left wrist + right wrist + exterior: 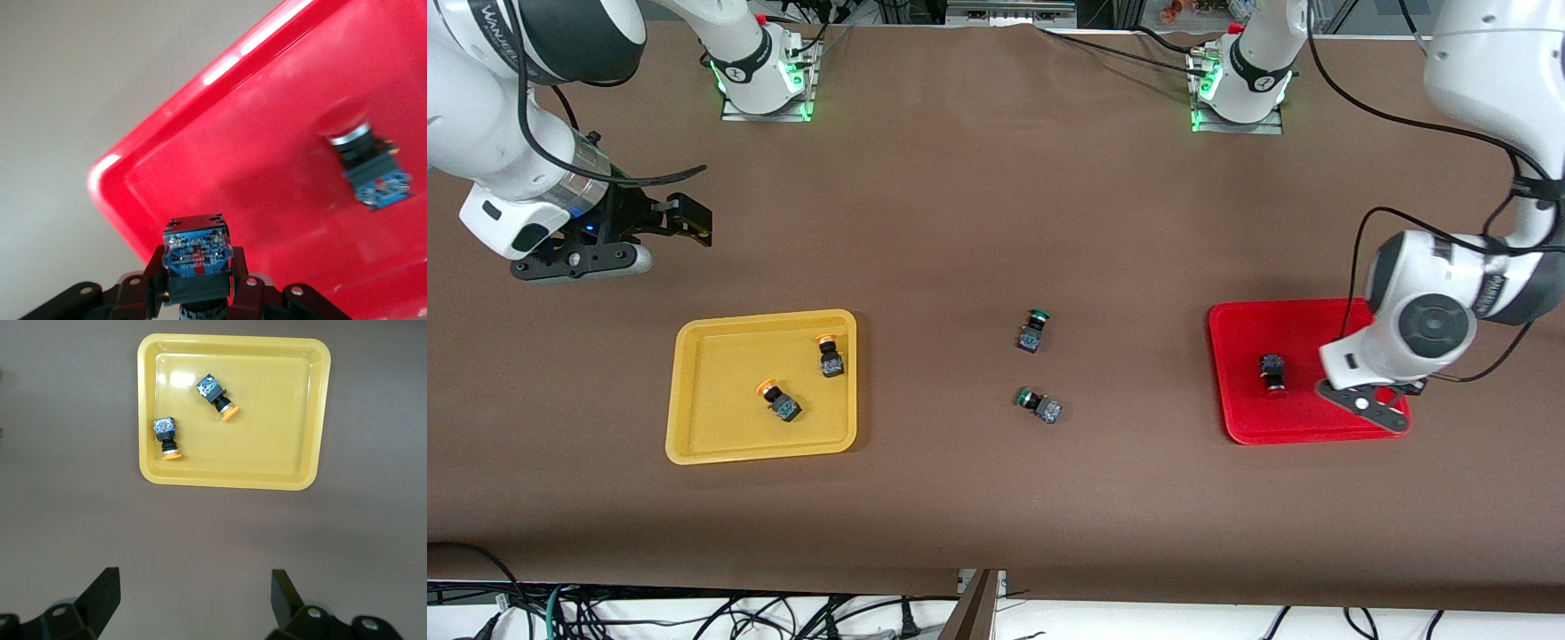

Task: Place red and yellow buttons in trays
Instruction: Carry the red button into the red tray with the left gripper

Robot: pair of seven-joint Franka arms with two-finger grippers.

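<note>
The red tray (1307, 418) lies toward the left arm's end of the table. One red button (1272, 373) lies in it, also in the left wrist view (360, 157). My left gripper (1405, 391) is low over that tray's end (220, 113). It (197, 270) is shut on a dark button with a blue label (197, 253); its cap is hidden. The yellow tray (694, 418) holds two yellow buttons (830, 354) (780, 400). My right gripper (689, 218) is open and empty above bare table. Its wrist view (193, 587) shows the yellow tray (293, 420).
Two green-capped buttons (1033, 331) (1039, 405) lie on the brown table between the trays, one nearer to the front camera than the other. The arm bases (765, 71) (1240, 84) stand along the table's edge farthest from the front camera.
</note>
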